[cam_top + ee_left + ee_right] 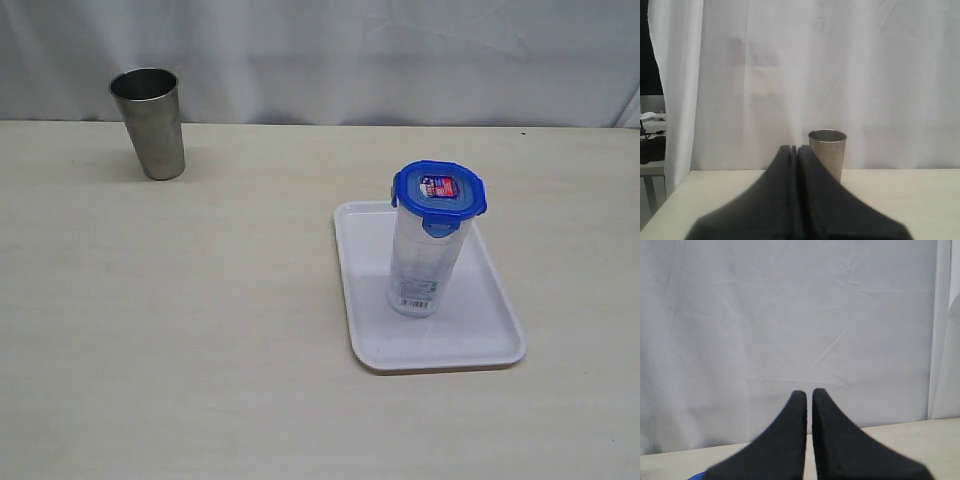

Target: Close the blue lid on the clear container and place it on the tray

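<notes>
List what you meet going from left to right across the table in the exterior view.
Grey steel cup → tray, left rim first → clear container standing on that tray, with the blue lid on top.

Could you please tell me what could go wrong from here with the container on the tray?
The clear container is tall and narrow and stands upright on the tray, so a bump to either could probably topple it. The blue lid sits on top, but its far flaps are not visible, so it may not be fully latched.
</notes>
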